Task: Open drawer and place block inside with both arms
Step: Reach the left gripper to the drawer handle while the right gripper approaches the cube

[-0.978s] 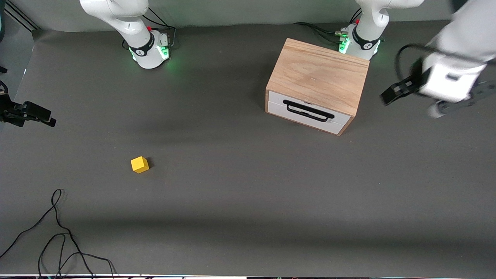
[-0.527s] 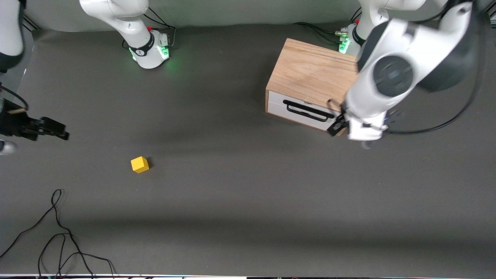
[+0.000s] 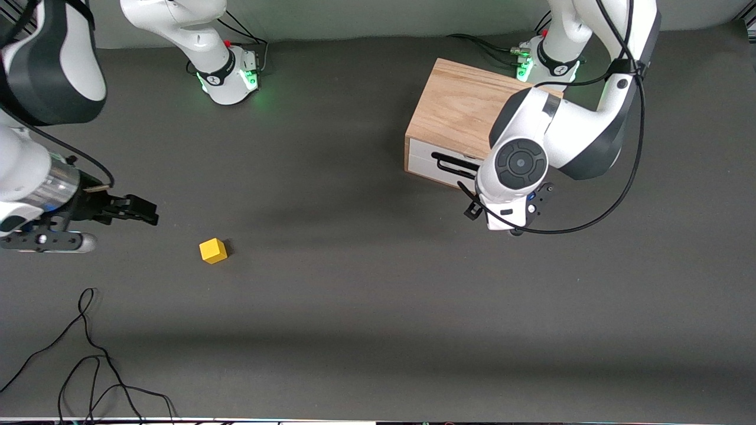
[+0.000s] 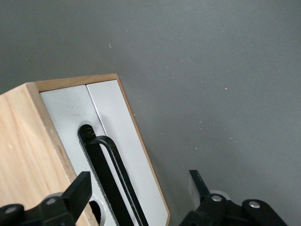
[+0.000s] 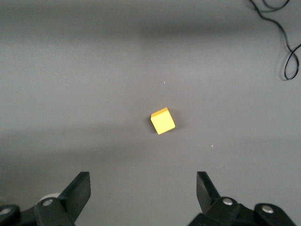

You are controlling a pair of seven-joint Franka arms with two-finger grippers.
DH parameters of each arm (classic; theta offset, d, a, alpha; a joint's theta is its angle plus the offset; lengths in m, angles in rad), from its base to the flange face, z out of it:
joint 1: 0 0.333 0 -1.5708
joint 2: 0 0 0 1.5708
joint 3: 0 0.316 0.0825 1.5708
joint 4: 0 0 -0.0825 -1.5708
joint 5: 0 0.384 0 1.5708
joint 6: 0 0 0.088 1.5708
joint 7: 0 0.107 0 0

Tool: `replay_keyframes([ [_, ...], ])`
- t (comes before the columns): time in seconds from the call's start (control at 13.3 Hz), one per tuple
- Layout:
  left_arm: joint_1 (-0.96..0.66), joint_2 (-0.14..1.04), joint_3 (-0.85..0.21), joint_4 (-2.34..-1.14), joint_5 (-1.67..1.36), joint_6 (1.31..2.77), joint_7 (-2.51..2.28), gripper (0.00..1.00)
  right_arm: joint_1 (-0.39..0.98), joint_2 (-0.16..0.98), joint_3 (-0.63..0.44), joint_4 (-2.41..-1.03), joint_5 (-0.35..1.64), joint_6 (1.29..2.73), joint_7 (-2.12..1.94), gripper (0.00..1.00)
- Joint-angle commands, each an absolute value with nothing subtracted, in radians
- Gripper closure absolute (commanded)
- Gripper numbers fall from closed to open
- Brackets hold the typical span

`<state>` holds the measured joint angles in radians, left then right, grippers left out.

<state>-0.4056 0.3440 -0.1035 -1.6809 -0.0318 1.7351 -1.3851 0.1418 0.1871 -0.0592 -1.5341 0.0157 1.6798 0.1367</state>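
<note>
The drawer point(image 3: 440, 164) is shut in the light wooden box point(image 3: 460, 109); its white front and black bar handle point(image 4: 109, 176) show in the lower left of the left wrist view. My left gripper point(image 4: 138, 188) is open and empty, up in front of the drawer front point(image 4: 113, 127), with the handle between its fingers but not touched. In the front view the left hand point(image 3: 508, 203) covers part of the drawer front. The yellow block point(image 3: 213, 250) lies on the table toward the right arm's end. My right gripper point(image 3: 139, 211) is open and empty, a short way from the block point(image 5: 162, 121).
A loose black cable point(image 3: 88, 354) lies on the table nearer the front camera than the block and shows in the right wrist view point(image 5: 284, 42). The two arm bases point(image 3: 227, 74) stand along the table's top edge.
The left arm has swung in from the left arm's end of the table to the drawer front. The right gripper has moved in toward the block. The block and box have not moved.
</note>
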Motion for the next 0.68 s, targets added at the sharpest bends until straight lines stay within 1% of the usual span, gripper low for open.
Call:
replay_keyframes([
  [0.0, -0.4, 0.314, -0.1, -1.773, -0.086, 1.779, -1.399, 0.08, 0.146, 0.105, -0.063, -1.688, 0.011, 1.777, 0.152, 0.0],
  [0.15, -0.4, 0.316, -0.1, -1.802, -0.1, 1.787, -1.399, 0.08, 0.144, 0.049, -0.066, -1.823, 0.009, 1.891, 0.135, 0.0],
  [0.3, -0.4, 0.328, -0.1, -1.836, -0.103, 1.824, -1.399, 0.07, 0.143, 0.054, -0.072, -1.899, 0.009, 1.987, 0.098, 0.0],
  [0.6, -0.4, 0.376, -0.098, -1.851, -0.146, 1.905, -1.399, 0.07, 0.137, 0.067, -0.092, -2.144, 0.009, 2.318, 0.008, 0.0],
])
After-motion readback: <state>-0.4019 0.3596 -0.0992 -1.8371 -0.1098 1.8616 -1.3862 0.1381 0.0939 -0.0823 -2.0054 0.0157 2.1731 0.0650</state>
